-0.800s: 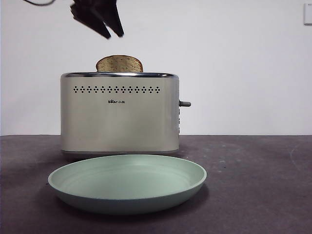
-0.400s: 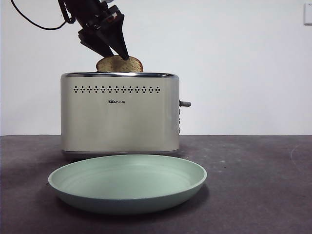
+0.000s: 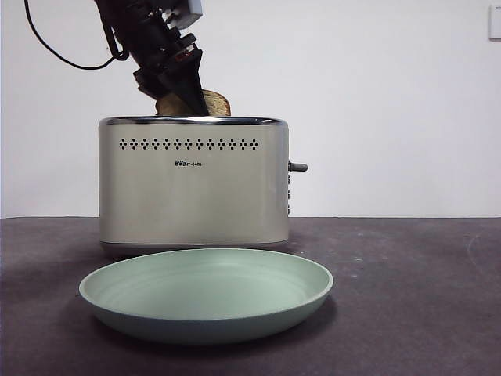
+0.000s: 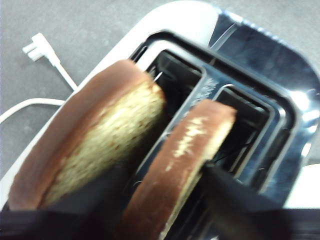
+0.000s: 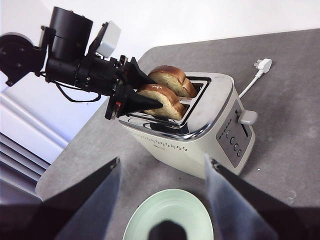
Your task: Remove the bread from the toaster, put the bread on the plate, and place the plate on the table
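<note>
1. Since the earlier frames the left gripper [image 3: 188, 102] had come down from above the toaster [image 3: 193, 182] onto its top
2. Table [image 3: 407, 298] – dark grey-brown, it carried the toaster, with the plate [image 3: 205, 294] lying just in front of it
3. Toaster – cream, upright, two slices standing in its slots
4. Plate – mint-green, bare
5. Right gripper [image 5: 162, 175] hung above the plate, jaws part open
6. Left gripper's jaws were spread, straddling the bread [image 4: 175, 165] in the slot nearer the plate; whether they touched it was unclear
7. Darker slice [image 4: 85, 135] stood in the other slot
</note>
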